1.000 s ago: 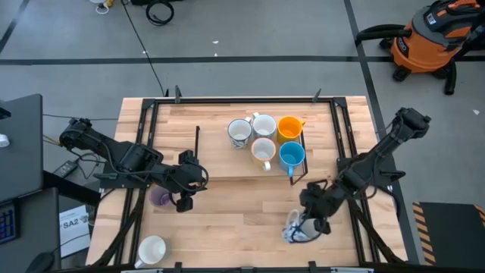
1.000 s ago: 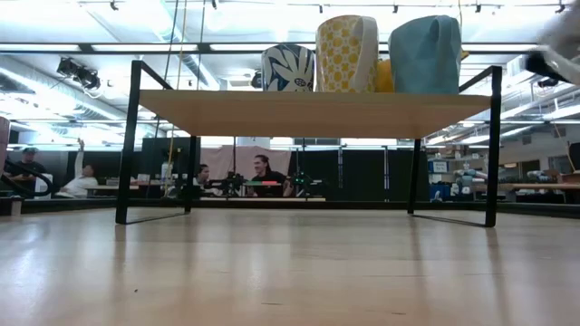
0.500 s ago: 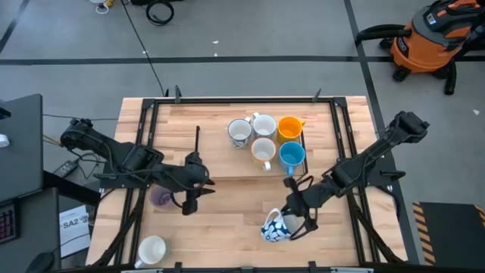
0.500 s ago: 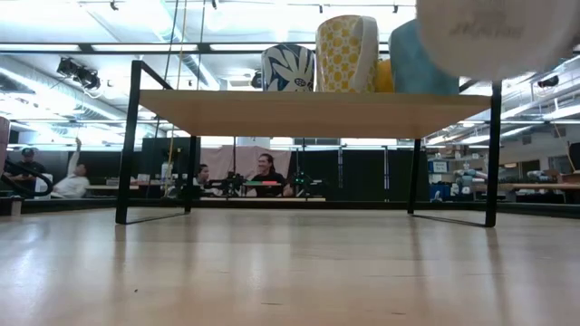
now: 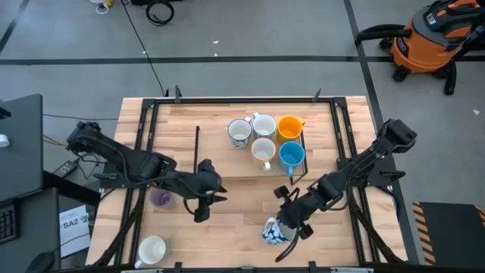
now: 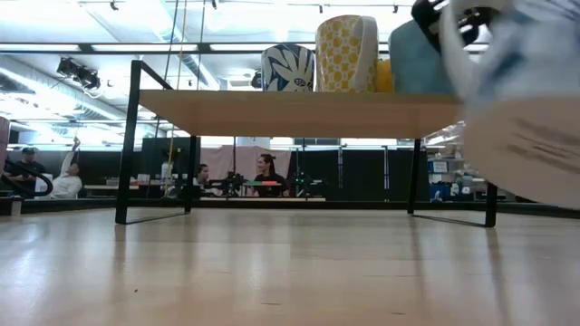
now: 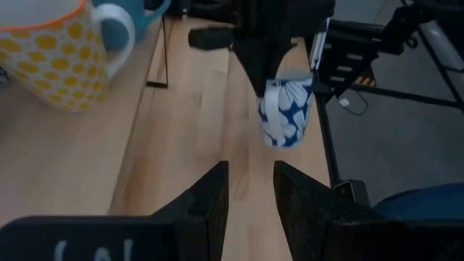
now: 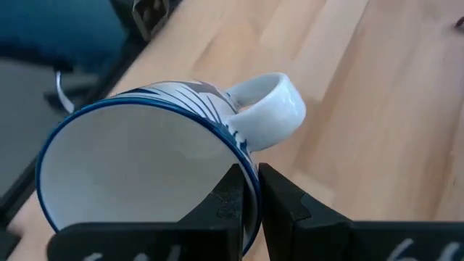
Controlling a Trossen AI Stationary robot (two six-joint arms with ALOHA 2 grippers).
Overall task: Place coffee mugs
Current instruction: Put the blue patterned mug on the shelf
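Blue-and-white floral mug hangs at the tabletop's near edge, rim pinched in the right claw. Left claw, fingers parted and empty, hovers mid-tabletop. "SA2" label shows beside the light wood.

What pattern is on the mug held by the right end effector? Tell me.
White flowers on dark blue, on the held mug; the left wrist view shows it best.
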